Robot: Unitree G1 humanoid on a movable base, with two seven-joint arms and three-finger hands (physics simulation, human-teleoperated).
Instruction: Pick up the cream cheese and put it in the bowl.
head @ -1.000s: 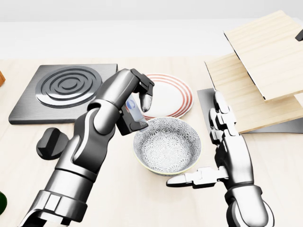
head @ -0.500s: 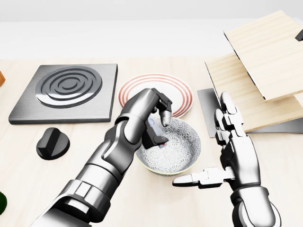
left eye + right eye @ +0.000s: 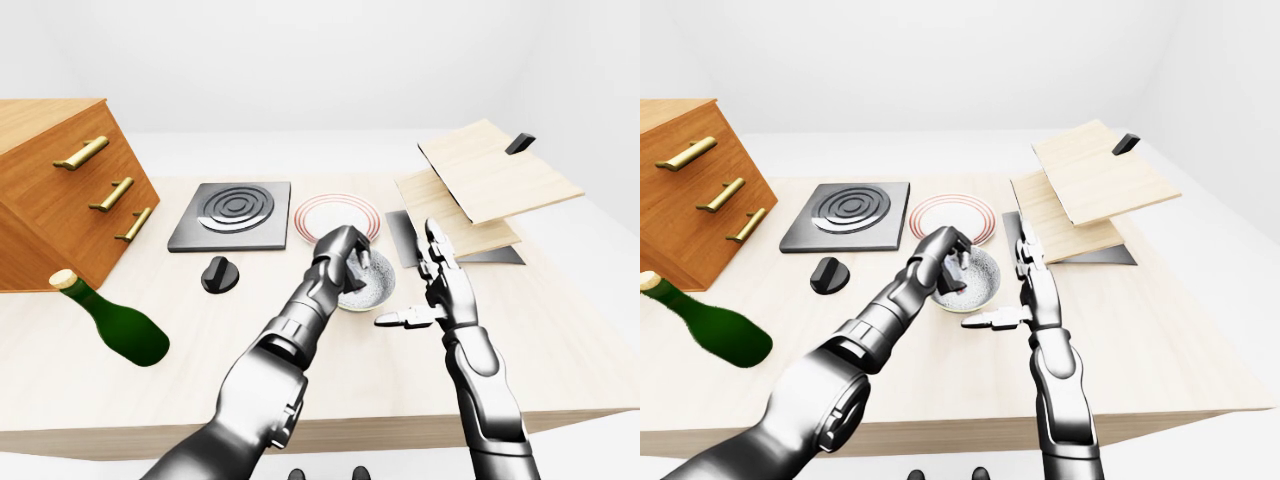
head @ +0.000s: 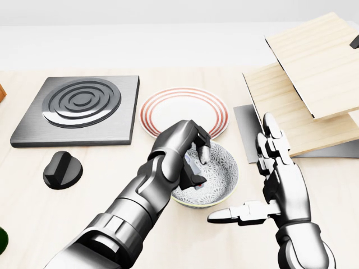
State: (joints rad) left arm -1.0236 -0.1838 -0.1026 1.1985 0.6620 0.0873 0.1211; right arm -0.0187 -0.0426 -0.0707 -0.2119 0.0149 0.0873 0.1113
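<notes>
In the head view my left hand reaches down into the grey patterned bowl from the left, fingers curled shut on the small cream cheese box. The box is mostly hidden by the fingers, and I cannot tell whether it touches the bowl's bottom. My right hand stands open just right of the bowl, fingers upright and thumb pointing left below the rim, holding nothing.
A red-ringed white plate lies just above the bowl, a black burner plate and knob to the left. Stacked wooden boards rise at the right. A green bottle and wooden drawer cabinet sit far left.
My left hand has carried the cream cheese rightward and down, from beside the bowl's left rim to inside the bowl. The right hand drifted slightly right.
</notes>
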